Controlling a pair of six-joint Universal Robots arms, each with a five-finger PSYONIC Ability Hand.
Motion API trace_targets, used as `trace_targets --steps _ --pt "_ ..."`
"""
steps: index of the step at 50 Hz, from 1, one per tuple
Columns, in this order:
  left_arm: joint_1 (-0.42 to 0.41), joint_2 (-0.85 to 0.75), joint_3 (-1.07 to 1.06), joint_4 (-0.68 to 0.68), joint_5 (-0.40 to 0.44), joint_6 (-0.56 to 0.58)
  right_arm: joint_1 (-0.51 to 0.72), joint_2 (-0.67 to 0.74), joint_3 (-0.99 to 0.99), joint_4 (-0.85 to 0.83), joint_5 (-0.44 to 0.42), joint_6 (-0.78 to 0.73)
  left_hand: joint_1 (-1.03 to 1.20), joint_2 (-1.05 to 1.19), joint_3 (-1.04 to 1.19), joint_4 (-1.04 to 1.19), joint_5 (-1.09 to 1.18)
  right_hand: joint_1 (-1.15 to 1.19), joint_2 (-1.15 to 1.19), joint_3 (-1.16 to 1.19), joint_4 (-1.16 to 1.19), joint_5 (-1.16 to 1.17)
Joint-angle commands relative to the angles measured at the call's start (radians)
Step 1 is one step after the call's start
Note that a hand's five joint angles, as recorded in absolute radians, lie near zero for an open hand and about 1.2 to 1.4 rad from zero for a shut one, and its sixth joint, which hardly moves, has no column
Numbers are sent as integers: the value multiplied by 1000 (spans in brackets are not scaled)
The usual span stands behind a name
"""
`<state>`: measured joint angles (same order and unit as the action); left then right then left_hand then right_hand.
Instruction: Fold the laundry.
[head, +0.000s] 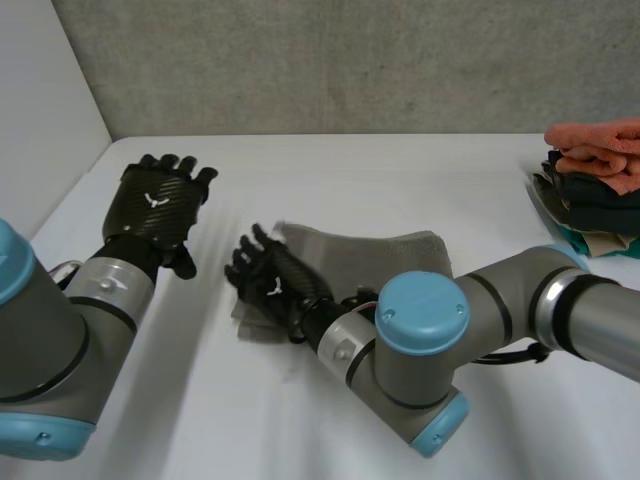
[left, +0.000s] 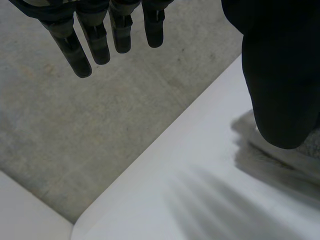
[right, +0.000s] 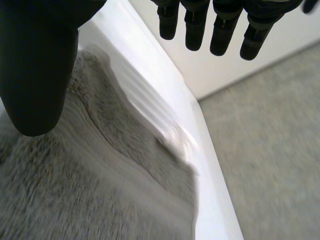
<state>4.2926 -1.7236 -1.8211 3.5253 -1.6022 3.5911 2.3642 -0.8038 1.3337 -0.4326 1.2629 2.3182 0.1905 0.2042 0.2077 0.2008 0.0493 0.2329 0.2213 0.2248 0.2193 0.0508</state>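
Table (head: 350, 165): white, smooth, matte. Its far edge at 12 o'clock meets a rough grey concrete wall (head: 330, 60), and its 9 o'clock side meets a plain white panel (head: 40, 90). Bare surface runs from 10 round to 2 o'clock, with another open strip between the towel and the stack at 3 o'clock.

Grey towel (head: 375, 252): lies just to the 6 o'clock side of the table's centre. It has a soft, short, fuzzy nap and a roughly oblong shape, with a far edge that dips in a shallow curve. The long axis runs 9 to 3 o'clock. The right wrist view shows ridged folds along its edge.

Stack of folded cloths (head: 598, 185): at the 3 o'clock edge, well apart from the towel, salmon-pink on top with dark and teal layers beneath.

Left hand (head: 157, 205): at 9 o'clock over bare table, near the towel's 9 o'clock end but clear of it. Its fingers are straight and spread and its thumb is out.

Right hand (head: 272, 282): over the towel's 9 o'clock end, pointing toward 10 o'clock. Its fingers are straight and slightly apart, with the thumb held wide. Contact with the cloth cannot be told.
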Motion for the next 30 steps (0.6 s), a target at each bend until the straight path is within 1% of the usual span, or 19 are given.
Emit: trace_targets --steps 1,3,4,9,10,11,12,14,15,16,17,20,23,25,26,27,28,29,30 --pt "-53 -40 54 1 -2 0 -88 -181 126 129 177 214 -15 -29 -32 -25 -48 -58 -47 -50 -45 -51" --pt "-62 -42 62 1 -2 0 -140 -205 162 173 179 251 -15 -29 -32 -25 -48 -58 -47 -50 -45 -51" --pt "-68 -43 65 3 -1 0 -189 -219 200 210 170 276 -15 -29 -32 -25 -48 -58 -47 -50 -45 -51" --pt "-117 -71 89 6 -2 3 -278 -227 286 238 170 287 -15 -29 -32 -25 -48 -58 -47 -50 -45 -51" --pt "-125 -76 94 6 -2 3 -289 -227 295 238 170 287 -15 -29 -32 -25 -48 -14 -2 -6 0 -6" --pt "-132 -82 98 6 -2 3 -301 -227 306 239 170 287 -15 -29 -32 -25 -48 80 92 88 94 88" --pt "-139 -86 101 6 -4 3 -327 -227 323 248 170 280 -15 -29 -32 -25 -48 250 261 258 263 257" --pt "-148 -94 106 6 -5 6 -351 -227 334 253 182 261 -15 -29 -32 -25 -48 409 421 417 423 417" --pt "-149 -94 105 6 -4 5 -365 -225 337 256 188 239 -15 -29 -32 -25 -48 584 596 592 598 592" --pt "-149 -94 105 4 -5 5 -385 -225 341 256 200 199 -15 -29 -32 -25 -48 1002 1013 1010 1015 1009" --pt "-151 -94 103 4 -5 5 -394 -227 344 249 211 179 -15 -29 -32 -25 -48 1162 1173 1170 1175 1169" --pt "-151 -83 95 4 -5 5 -424 -241 340 207 253 109 -15 -29 -32 -25 -48 1163 1175 1171 1177 1171" --pt "-152 -77 89 3 -7 6 -408 -285 326 129 274 49 -15 -29 -32 -25 -48 1163 1175 1171 1177 1171" --pt "-154 -70 86 1 -13 5 -389 -313 314 97 264 6 -15 -29 -32 -25 -48 1163 1175 1171 1177 1171" --pt "-154 -64 86 1 -13 5 -370 -324 305 80 260 -20 -15 -29 -32 -25 -48 1163 1175 1171 1177 1171" --pt "-154 -48 85 0 -13 5 -317 -331 280 51 256 -70 -15 -29 -32 -25 -48 1163 1175 1171 1177 1171" --pt "-154 -41 83 -2 -13 5 -292 -330 268 42 253 -91 -15 -29 -32 -25 -48 1163 1175 1171 1177 1171" --pt "-152 -33 80 -2 -13 3 -264 -318 256 34 247 -108 -15 -29 -32 -25 -48 1163 1175 1171 1177 1171" --pt "-152 -25 77 -2 -13 1 -208 -286 233 17 225 -137 -15 -29 -32 -25 -48 1163 1175 1171 1177 1171"
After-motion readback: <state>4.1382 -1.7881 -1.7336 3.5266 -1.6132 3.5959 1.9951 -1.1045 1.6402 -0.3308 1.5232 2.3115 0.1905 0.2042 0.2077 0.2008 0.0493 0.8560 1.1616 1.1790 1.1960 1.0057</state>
